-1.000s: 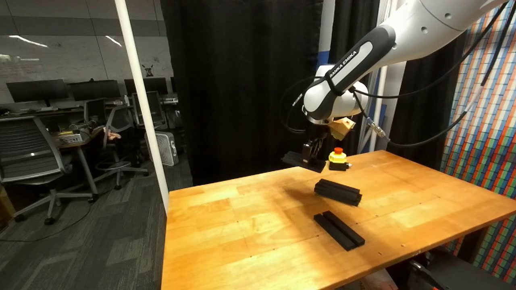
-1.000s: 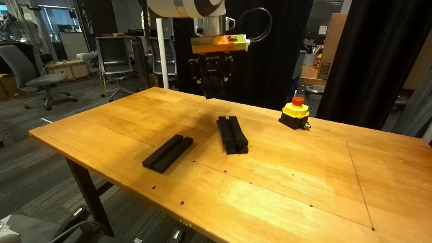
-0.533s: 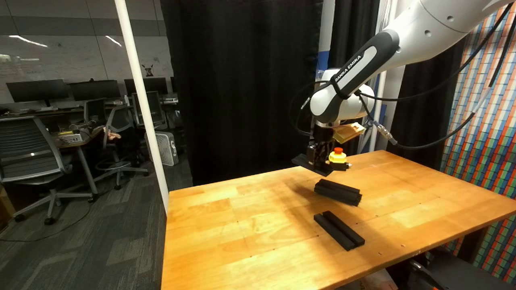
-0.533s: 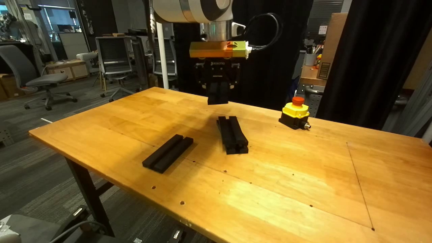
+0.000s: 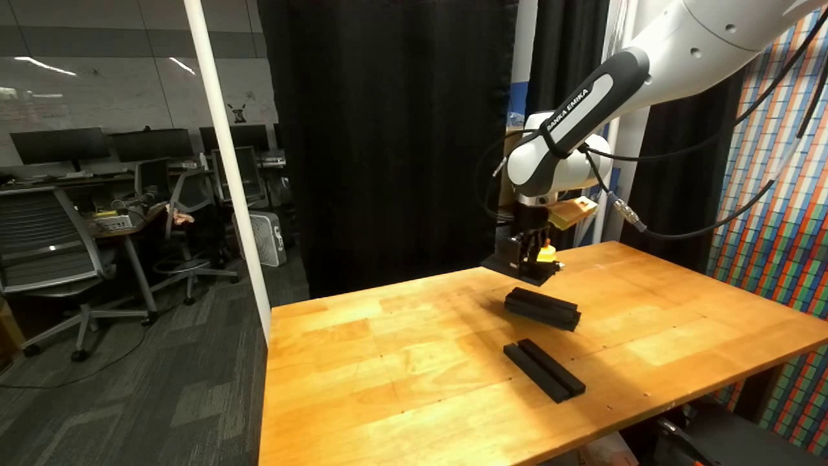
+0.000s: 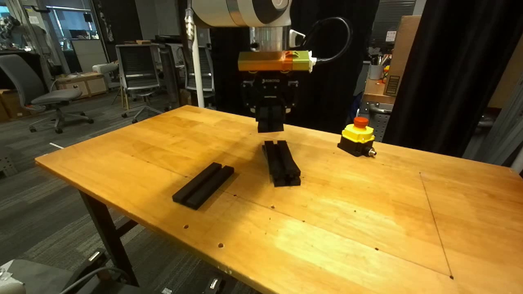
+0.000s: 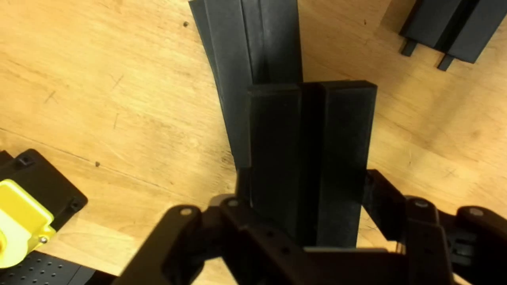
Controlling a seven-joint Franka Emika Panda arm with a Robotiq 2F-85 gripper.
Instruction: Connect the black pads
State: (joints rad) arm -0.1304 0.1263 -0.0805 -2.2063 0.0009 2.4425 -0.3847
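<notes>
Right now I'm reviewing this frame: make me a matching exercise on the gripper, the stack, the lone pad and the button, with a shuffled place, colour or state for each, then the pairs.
Column 1
1. gripper
2. stack
3. lone pad
4. button

Column 2
A. layered, slightly out of line
B. red top, yellow body, black base
C. closed on a raised pad
D. black, flat on the table, apart from the stack

Pairs: 1-C; 2-A; 3-D; 4-B

At least four black pads (image 6: 204,185) are shown: one held, one alone, two or more stacked; also one gripper (image 7: 307,184), one red-and-yellow button (image 6: 358,136), one table (image 6: 347,237).
</notes>
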